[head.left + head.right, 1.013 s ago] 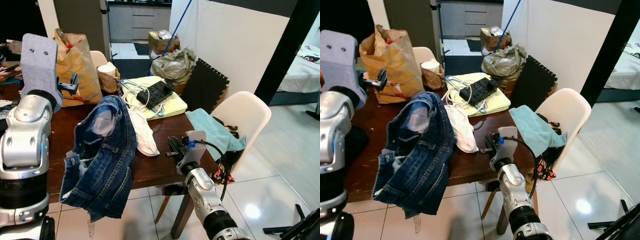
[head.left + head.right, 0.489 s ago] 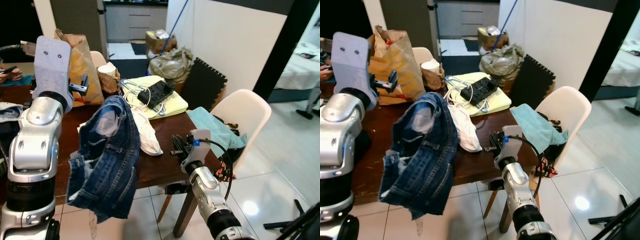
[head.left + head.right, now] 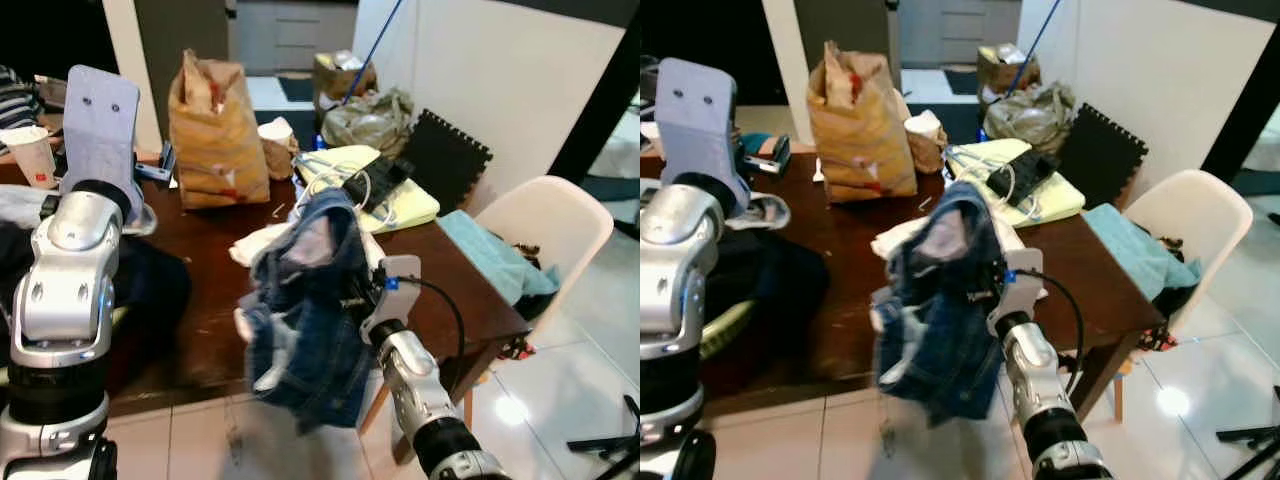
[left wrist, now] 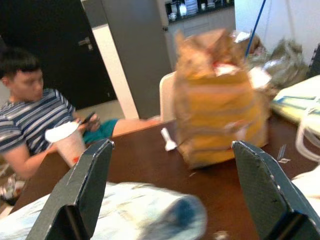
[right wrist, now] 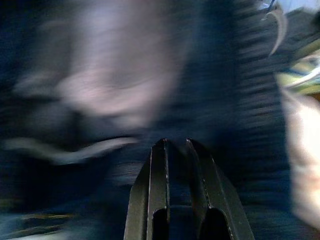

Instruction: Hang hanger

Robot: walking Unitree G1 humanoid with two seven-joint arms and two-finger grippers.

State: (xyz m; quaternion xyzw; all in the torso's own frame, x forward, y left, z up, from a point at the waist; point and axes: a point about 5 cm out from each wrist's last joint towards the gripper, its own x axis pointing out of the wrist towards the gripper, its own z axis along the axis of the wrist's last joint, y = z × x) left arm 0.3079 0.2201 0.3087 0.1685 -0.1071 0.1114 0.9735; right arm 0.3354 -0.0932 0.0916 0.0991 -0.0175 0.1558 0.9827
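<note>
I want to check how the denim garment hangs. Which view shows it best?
The left eye view: the whole denim garment hangs off the table edge, by the right gripper. The right eye view shows the same. The right wrist view gives a blurred close-up; the left wrist view looks elsewhere.

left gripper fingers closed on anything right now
No: in the left wrist view the left gripper has its two black fingers spread wide apart, with the table and brown paper bag visible between them.

A blurred denim garment [image 3: 310, 290] hangs at the front edge of the dark wooden table [image 3: 210, 300], just beside the right arm's wrist. Behind it stand a brown paper bag [image 3: 213, 130] and a cream chair [image 3: 555, 225].
</note>
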